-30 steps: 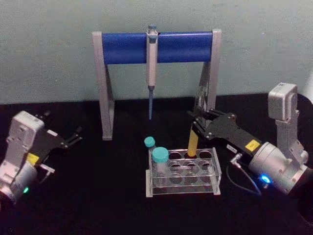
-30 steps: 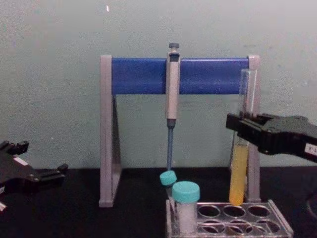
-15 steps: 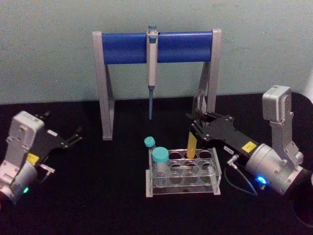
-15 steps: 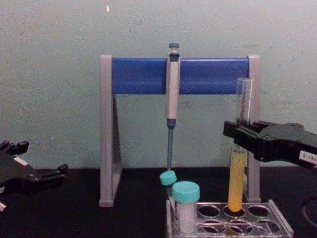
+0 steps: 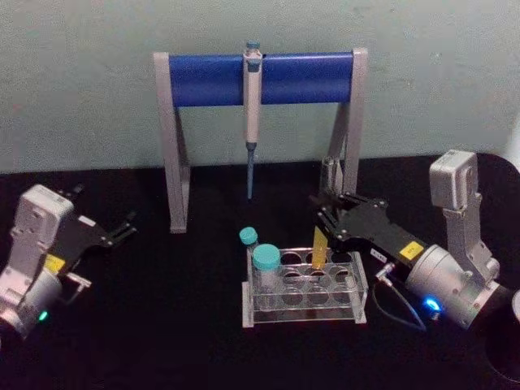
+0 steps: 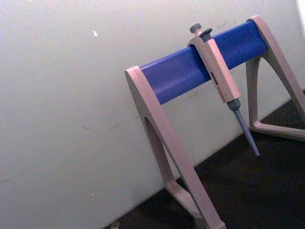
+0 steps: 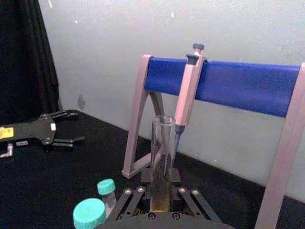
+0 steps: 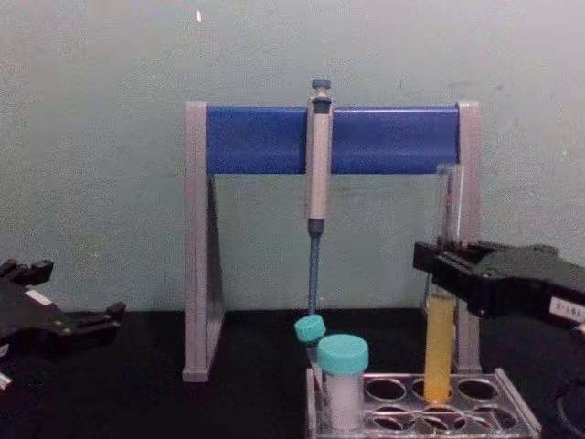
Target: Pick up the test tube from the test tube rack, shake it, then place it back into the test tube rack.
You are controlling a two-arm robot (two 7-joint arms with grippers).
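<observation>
The test tube (image 8: 440, 340), clear glass with yellow liquid in its lower part, stands upright with its bottom end inside a back-row hole of the clear test tube rack (image 8: 523, 411). My right gripper (image 8: 431, 262) is shut on the test tube at mid height, above the liquid. From the head, the test tube (image 5: 320, 245) sits in the rack (image 5: 302, 318) with the right gripper (image 5: 327, 214) around it. In the right wrist view the open top of the test tube (image 7: 162, 143) rises between the fingers. My left gripper (image 5: 123, 227) rests open at the far left of the table.
The grey-and-blue pipette stand (image 5: 177, 146) spans the table behind the rack, with a grey pipette (image 5: 252, 106) hanging at its middle. Two teal-capped tubes (image 5: 266, 258) stand at the rack's left end. A cable (image 5: 398, 305) loops beside the right arm.
My right gripper has come down with the test tube. The tube's bottom went from just above the rack's top plate into a back-row hole. The left arm stayed still.
</observation>
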